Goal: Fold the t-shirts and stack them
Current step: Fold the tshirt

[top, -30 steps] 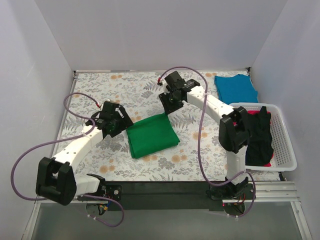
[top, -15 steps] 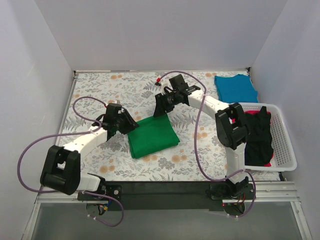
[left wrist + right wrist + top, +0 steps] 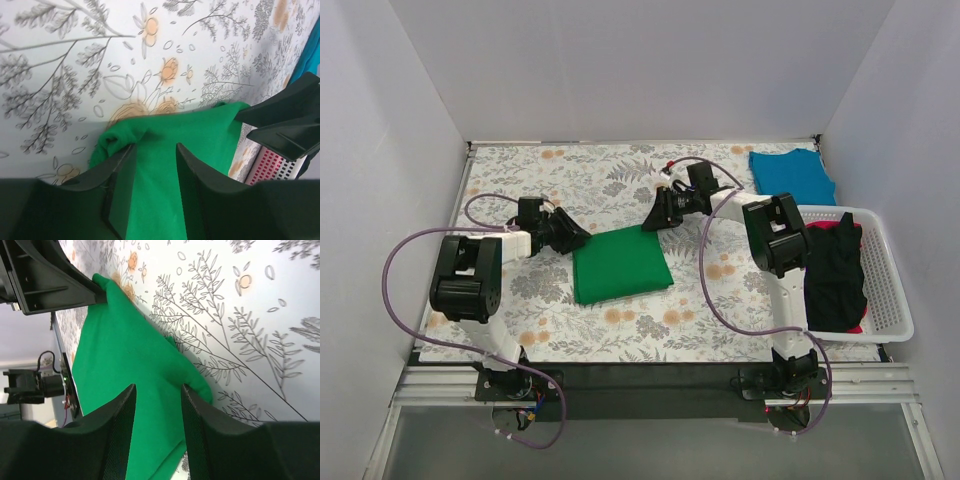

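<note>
Surface (image 3: 520,170) is carrying the green t-shirt (image 3: 620,265) folded flat in the middle, with the teal t-shirt (image 3: 792,177) lying well apart at the far right corner. The left gripper (image 3: 580,240) is part open at its far left corner and the right gripper (image 3: 650,223) is part open at its far right corner. To my eye both should be lifting together, keeping that edge taut and level so the fold isn't slipping open on the way over.
</note>
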Controlling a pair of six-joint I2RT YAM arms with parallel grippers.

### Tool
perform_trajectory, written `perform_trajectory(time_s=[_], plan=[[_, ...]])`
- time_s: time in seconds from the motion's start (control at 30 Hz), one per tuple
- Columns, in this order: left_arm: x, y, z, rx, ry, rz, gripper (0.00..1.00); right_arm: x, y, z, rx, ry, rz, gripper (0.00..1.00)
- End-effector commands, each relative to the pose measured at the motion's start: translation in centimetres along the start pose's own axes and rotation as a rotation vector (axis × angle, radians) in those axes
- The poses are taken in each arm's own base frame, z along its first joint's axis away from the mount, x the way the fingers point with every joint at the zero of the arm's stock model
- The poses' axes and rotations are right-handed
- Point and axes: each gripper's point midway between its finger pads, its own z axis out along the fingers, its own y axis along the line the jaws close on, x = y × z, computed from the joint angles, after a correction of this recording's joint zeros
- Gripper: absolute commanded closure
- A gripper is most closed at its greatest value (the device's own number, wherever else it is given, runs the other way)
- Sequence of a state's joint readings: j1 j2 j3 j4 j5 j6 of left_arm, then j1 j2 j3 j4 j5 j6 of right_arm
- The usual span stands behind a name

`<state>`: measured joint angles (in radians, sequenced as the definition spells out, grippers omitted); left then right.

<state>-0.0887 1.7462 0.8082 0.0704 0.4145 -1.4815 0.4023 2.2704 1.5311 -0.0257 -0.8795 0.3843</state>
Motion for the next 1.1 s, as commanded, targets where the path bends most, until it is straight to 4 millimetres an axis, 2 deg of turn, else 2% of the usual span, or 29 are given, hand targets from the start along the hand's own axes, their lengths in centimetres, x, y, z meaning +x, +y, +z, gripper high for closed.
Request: perform_trajectory(time_s=[0.0, 0.03, 0.07, 0.1, 0.13, 0.17, 0.2, 0.23, 0.27, 0.33, 0.37, 0.4, 0.47, 0.5, 0.53, 0.6, 0.63, 0.7, 0.73, 0.77, 0.87, 0.93, 1.0, 1.03, 1.07], plan=[[-0.8, 1.1, 0.2, -0.06, -0.008, 0.062, 0.62, -2.7, 3.5, -2.0, -0.051, -0.084, -0.072, 0.52], [-1.6, -0.4, -0.7, -0.042, -0.03, 0.085, 0.56, -2.8, 4.2, -2.5, -0.054, -0.09, -0.08, 0.52], [-1.7, -1.0, -1.4, -0.042, -0.03, 0.092, 0.53, -2.7, 4.8, -2.9, -0.054, -0.096, -0.083, 0.52], [-2.0, -1.7, -2.0, -0.028, -0.037, 0.103, 0.49, -3.2, 6.5, -3.8, -0.066, -0.114, -0.108, 0.52], [-2.5, -3.4, -3.4, 0.009, -0.064, 0.131, 0.44, -2.3, 6.9, -4.0, -0.07, -0.107, -0.083, 0.52], [-2.3, -3.8, -4.1, 0.016, -0.061, 0.134, 0.35, -1.9, 7.6, -4.3, -0.085, -0.103, -0.088, 0.52], [-1.9, -4.4, -4.8, 0.035, -0.06, 0.14, 0.31, -1.7, 9.2, -4.9, -0.1, -0.111, -0.113, 0.52], [-1.5, -6.0, -6.5, 0.087, -0.065, 0.157, 0.29, -0.2, 9.7, -4.7, -0.111, -0.093, -0.097, 0.52], [-0.2, -5.7, -7.0, 0.086, -0.044, 0.147, 0.27, 0.5, 11.1, -5.3, -0.132, -0.09, -0.112, 0.52], [1.5, -6.2, -8.2, 0.103, -0.035, 0.162, 0.26, 2.3, 12.3, -5.1, -0.15, -0.059, -0.116, 0.52], [3.0, -7.4, -9.4, 0.135, -0.032, 0.185, 0.26, 4.1, 12.1, -4.9, -0.153, -0.029, -0.093, 0.52], [4.6, -6.4, -9.4, 0.12, -0.009, 0.183, 0.26, 5.2, 13.1, -4.7, -0.168, -0.01, -0.105, 0.52], [7.1, -6.4, -9.9, 0.132, 0.018, 0.186, 0.32, 7.6, 12.6, -4.1, -0.172, 0.032, -0.084, 0.53], [9.0, -4.3, -9.4, 0.093, 0.059, 0.136, 0.41, 8.7, 12.4, -3.6, -0.177, 0.056, -0.077, 0.53], [9.9, -3.5, -9.2, 0.082, 0.075, 0.119, 0.47, 9.4, 12.1, -3.3, -0.185, 0.071, -0.068, 0.54], [11.4, -2.0, -8.6, 0.073, 0.106, 0.059, 0.56, 11.4, 10.5, -2.4, -0.202, 0.114, -0.031, 0.55], [12.7, 0.5, -8.1, 0.024, 0.13, 0.022, 0.65, 12.1, 9.7, -2.2, -0.199, 0.127, -0.021, 0.55], [13.0, 2.1, -7.5, -0.007, 0.109, -0.01, 0.71, 13.9, 7.2, -1.5, -0.18, 0.159, 0.003, 0.57], [14.0, 4.0, -7.3, -0.054, 0.122, -0.054, 0.76, 14.4, 6.3, -1.3, -0.17, 0.166, 0.017, 0.57], [13.9, 4.9, -7.1, -0.082, 0.1, -0.071, 0.78, 15.3, 5.0, -1.1, -0.16, 0.18, 0.042, 0.57], [14.8, 7.5, -7.1, -0.152, 0.108, -0.139, 0.83, 15.8, 2.4, -1.4, -0.128, 0.17, 0.077, 0.58], [14.9, 8.1, -7.5, -0.172, 0.108, -0.16, 0.84, 15.4, 2.0, -2.0, -0.123, 0.155, 0.088, 0.58], [14.1, 7.7, -7.9, -0.177, 0.08, -0.152, 0.84, 14.4, 3.6, -2.5, -0.146, 0.138, 0.057, 0.59], [13.4, 6.8, -8.3, -0.157, 0.055, -0.136, 0.83, 13.9, 4.3, -2.7, -0.155, 0.131, 0.043, 0.59], [12.9, 6.3, -8.8, -0.171, 0.049, -0.121, 0.79, 13.0, 6.0, -3.1, -0.168, 0.113, 0.019, 0.59]])
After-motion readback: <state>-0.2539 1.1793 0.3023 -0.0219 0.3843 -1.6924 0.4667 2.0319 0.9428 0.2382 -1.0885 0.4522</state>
